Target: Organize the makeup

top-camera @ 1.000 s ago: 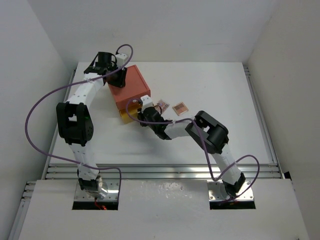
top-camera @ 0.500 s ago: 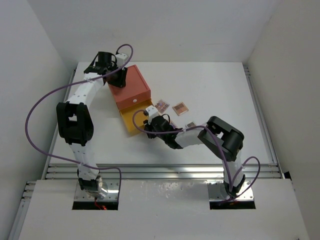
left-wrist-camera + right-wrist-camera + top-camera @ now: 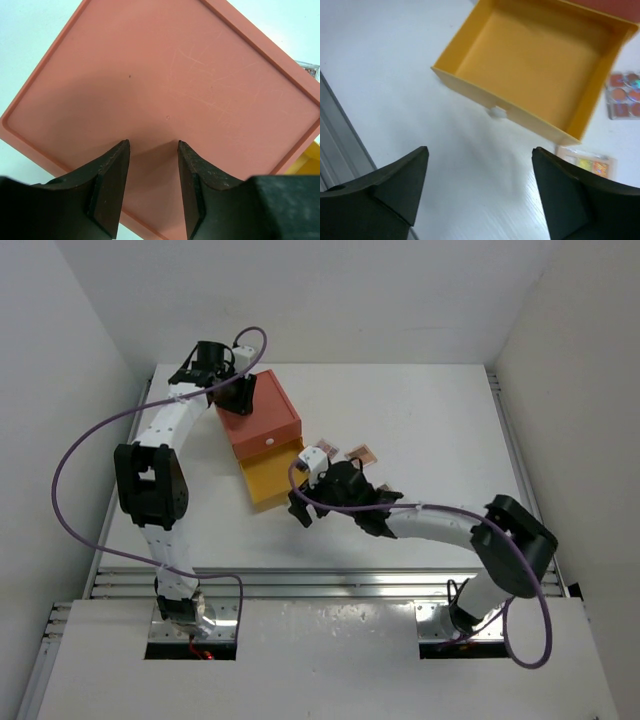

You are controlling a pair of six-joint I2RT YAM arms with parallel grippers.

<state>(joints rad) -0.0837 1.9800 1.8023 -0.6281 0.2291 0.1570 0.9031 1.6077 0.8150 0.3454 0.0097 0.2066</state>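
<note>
The makeup in view is small flat palettes lying on the white table. A brown-pan palette (image 3: 362, 455) lies right of the yellow drawer (image 3: 270, 480), and another palette (image 3: 326, 446) lies beside the drawer. The right wrist view shows a red-brown palette (image 3: 623, 95) and a colourful palette (image 3: 587, 162) just past the empty, pulled-out drawer (image 3: 535, 65) with its white knob (image 3: 496, 112). My right gripper (image 3: 480, 150) hovers open before the knob, holding nothing. My left gripper (image 3: 152, 143) stands over the orange box top (image 3: 165, 90), jaws apart with nothing between them.
The orange box (image 3: 262, 415) stands at the back left of the table, its drawer sticking out toward the near edge. A metal rail (image 3: 345, 135) runs along the near edge. My right arm (image 3: 440, 525) stretches across the table's middle.
The yellow drawer has slid out of the orange box. My right gripper let go of the knob, opened wide and drew back toward the near edge. The left gripper stayed on the box.
</note>
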